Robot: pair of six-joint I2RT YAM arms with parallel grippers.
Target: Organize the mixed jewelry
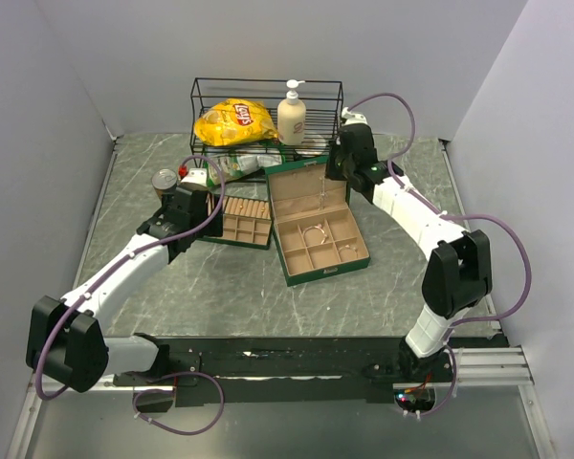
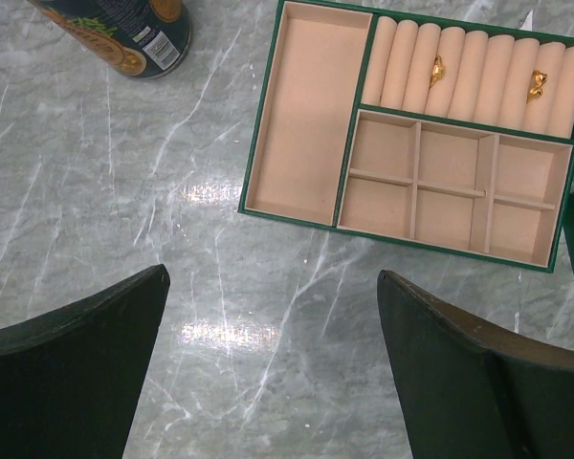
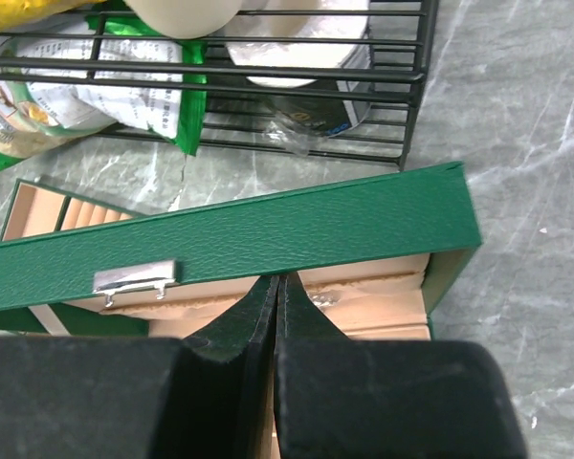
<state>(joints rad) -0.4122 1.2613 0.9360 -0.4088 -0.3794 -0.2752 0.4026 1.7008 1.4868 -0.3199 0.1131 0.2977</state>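
The right hand [image 3: 275, 279] is clenched, its two fingers pressed flat together just above the upright lid [image 3: 268, 234] of the green jewelry box [image 1: 306, 276], near the lid's silver clasp [image 3: 134, 278]. A small pale glint sits beside the fingertips, and I cannot tell whether anything is pinched there. The left hand [image 2: 273, 277] is released, its fingers spread wide around nothing, and it hovers over bare surface just in front of the tan divider tray [image 2: 306, 115]. Of the jewelry, thin rose-gold hoops [image 1: 314, 232] lie in the compartments of the open box, and two gold bits [image 2: 437, 69] sit tucked between the padded rolls along the tray's far row. The surface [image 1: 239, 296] is a grey-green, marble-patterned sheet with white veins, glossy enough to carry bright patches of light. Plain pale walls close it in at the left, back and right, and a black rail runs along the near edge where the arms are bolted. At the back stands a black wire basket [image 1: 268, 81] holding a yellow chip bag [image 1: 234, 121] printed "Lay's" and a cream pump bottle [image 1: 292, 117]. A green and white packet [image 1: 237, 164] lies at the basket's foot, its print too small to read. A can [image 2: 124, 29] stands left of the tray, and its dark label carries a white patch of text too fine to make out.
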